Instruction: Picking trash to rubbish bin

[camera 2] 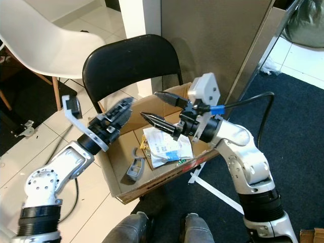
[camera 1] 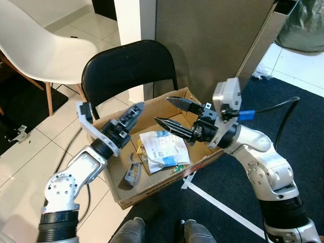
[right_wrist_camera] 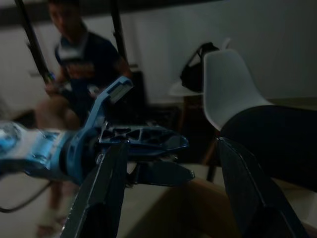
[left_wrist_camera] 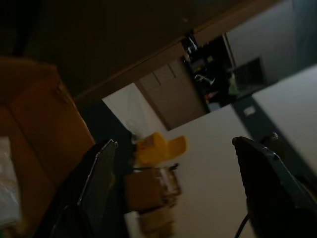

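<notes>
Trash (white wrapper point(camera 1: 164, 148), grey scrap point(camera 1: 132, 174)) already lies in the cardboard box point(camera 1: 152, 188). Your right gripper point(camera 1: 171, 113) and left gripper point(camera 1: 132, 115) hover above it, both spread, empty. Swing inward and they'll clash.

At frame centre, a brown cardboard box point(camera 2: 117, 174) holds white crumpled paper trash point(camera 2: 164, 147); both black-fingered grippers hover above, fingers parted.

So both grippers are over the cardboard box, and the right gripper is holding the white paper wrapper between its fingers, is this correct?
Not quite. The right gripper is open and holds nothing; the white paper wrapper lies on the bottom of the cardboard box, below the fingers. The left eye view shows this. Both grippers, the left gripper included, are indeed over the box.
</notes>
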### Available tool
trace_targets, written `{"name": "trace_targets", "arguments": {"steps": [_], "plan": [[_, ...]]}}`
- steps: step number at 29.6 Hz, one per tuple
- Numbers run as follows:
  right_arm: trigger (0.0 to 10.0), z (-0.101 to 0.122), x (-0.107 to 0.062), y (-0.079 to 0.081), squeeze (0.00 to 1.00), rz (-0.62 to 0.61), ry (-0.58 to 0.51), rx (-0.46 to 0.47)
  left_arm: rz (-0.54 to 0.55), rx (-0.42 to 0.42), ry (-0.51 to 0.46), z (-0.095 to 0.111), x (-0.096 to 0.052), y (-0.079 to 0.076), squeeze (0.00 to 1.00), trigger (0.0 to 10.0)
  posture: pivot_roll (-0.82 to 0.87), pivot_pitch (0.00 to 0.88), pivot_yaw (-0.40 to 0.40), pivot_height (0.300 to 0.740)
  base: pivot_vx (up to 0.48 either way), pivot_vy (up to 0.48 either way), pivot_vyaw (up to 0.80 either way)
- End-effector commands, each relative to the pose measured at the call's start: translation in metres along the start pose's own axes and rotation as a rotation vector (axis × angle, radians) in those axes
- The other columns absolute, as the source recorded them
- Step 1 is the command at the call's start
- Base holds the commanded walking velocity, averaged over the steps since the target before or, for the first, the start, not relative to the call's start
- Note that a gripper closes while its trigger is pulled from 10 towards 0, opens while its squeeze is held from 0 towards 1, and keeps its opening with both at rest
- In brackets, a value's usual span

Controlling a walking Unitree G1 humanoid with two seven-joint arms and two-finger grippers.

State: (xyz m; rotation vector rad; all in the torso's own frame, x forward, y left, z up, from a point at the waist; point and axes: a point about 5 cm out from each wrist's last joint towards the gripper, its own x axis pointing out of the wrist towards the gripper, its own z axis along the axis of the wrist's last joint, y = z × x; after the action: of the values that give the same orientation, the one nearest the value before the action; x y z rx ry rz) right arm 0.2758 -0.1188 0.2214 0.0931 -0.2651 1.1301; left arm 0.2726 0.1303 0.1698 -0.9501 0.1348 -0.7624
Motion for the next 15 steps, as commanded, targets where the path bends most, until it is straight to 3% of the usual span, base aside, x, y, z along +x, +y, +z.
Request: {"name": "trace_targets", "arguments": {"steps": [1, 3, 5, 8, 11, 14, 15], "plan": [[10.0, -0.002, -0.007, 0.001, 0.0, 0.012, -0.003, 0.051, -0.014, 0.107, 0.024, 0.0, -0.004, -0.003, 0.0, 10.0, 0.03, 0.154, -0.009, 0.74, 0.0, 0.0, 0.0], [10.0, -0.003, -0.009, 0.0, 0.0, 0.008, 0.003, 0.048, -0.023, 0.137, 0.031, -0.001, -0.005, -0.004, 0.0, 10.0, 0.03, 0.154, -0.009, 0.74, 0.0, 0.0, 0.0], [10.0, -0.008, -0.013, -0.005, 0.0, -0.018, 0.024, 0.043, -0.026, 0.235, 0.04, -0.001, -0.008, -0.004, 0.0, 10.0, 0.03, 0.156, -0.007, 0.74, 0.0, 0.0, 0.0], [10.0, -0.009, -0.015, -0.006, 0.0, -0.023, 0.028, 0.047, -0.019, 0.272, 0.045, -0.002, -0.009, -0.003, 0.0, 10.0, 0.03, 0.156, -0.007, 0.74, 0.0, 0.0, 0.0], [10.0, -0.02, -0.024, -0.008, 0.0, -0.065, 0.07, 0.046, 0.04, 0.371, 0.026, -0.005, -0.013, 0.0, 0.0, 10.0, 0.03, 0.159, -0.006, 0.74, 0.0, 0.0, 0.0], [10.0, -0.022, -0.027, -0.009, 0.0, -0.077, 0.079, 0.048, 0.058, 0.396, 0.025, -0.008, -0.014, 0.001, 0.0, 10.0, 0.03, 0.159, -0.006, 0.74, 0.0, 0.0, 0.0], [10.0, -0.023, -0.03, -0.01, 0.0, -0.099, 0.084, 0.055, 0.112, 0.426, 0.02, -0.011, -0.016, 0.006, 0.0, 10.0, 0.03, 0.165, -0.004, 0.74, 0.0, 0.0, 0.0]]}}
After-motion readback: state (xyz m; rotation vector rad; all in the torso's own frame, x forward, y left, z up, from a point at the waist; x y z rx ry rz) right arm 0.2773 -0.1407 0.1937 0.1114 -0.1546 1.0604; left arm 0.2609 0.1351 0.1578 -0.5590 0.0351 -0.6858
